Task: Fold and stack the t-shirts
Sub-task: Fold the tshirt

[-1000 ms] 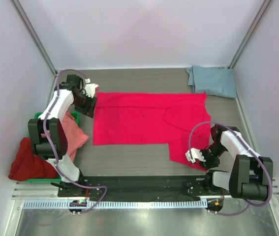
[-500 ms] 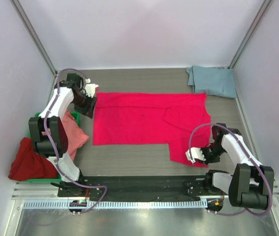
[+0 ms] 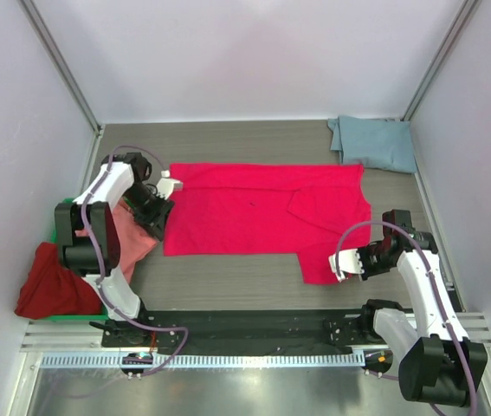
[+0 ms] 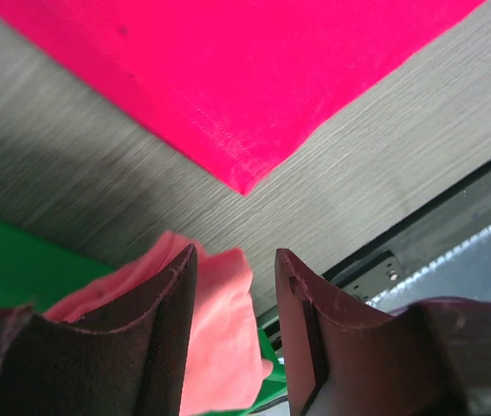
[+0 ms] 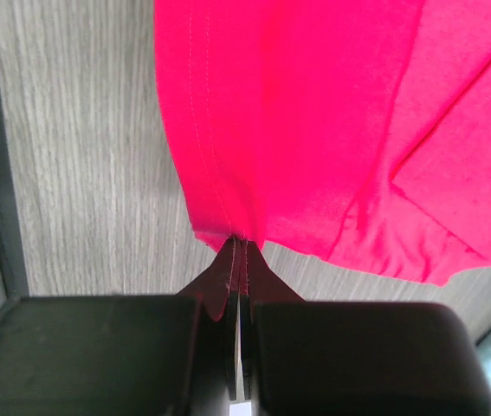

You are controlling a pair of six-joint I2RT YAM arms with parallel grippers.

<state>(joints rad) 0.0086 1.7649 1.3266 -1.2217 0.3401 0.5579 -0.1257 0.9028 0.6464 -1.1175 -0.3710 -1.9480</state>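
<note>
The bright crimson-pink t-shirt (image 3: 254,217) lies spread flat mid-table, with its right part folded over. My right gripper (image 3: 351,264) is shut on its near right hem, seen pinched at the tips in the right wrist view (image 5: 239,243), where the cloth (image 5: 314,113) is pulled up. My left gripper (image 3: 154,217) is open and empty by the shirt's left edge. In the left wrist view (image 4: 232,277) it hovers above the salmon pink t-shirt (image 4: 219,347), near the crimson shirt's corner (image 4: 245,78). The salmon shirt (image 3: 128,236) and the dark red shirt (image 3: 50,290) lie at the left. The dusty blue-grey shirt (image 3: 375,143) lies folded at the back right.
A green plastic bin (image 3: 60,211) sits at the left edge under the salmon and dark red shirts. A black rail (image 3: 245,325) runs along the near edge between the arm bases. White walls close in the table on three sides.
My left gripper has moved from the shirt's far left corner toward the near side along its left edge. My right gripper has drawn the near right hem up and away from the front edge.
</note>
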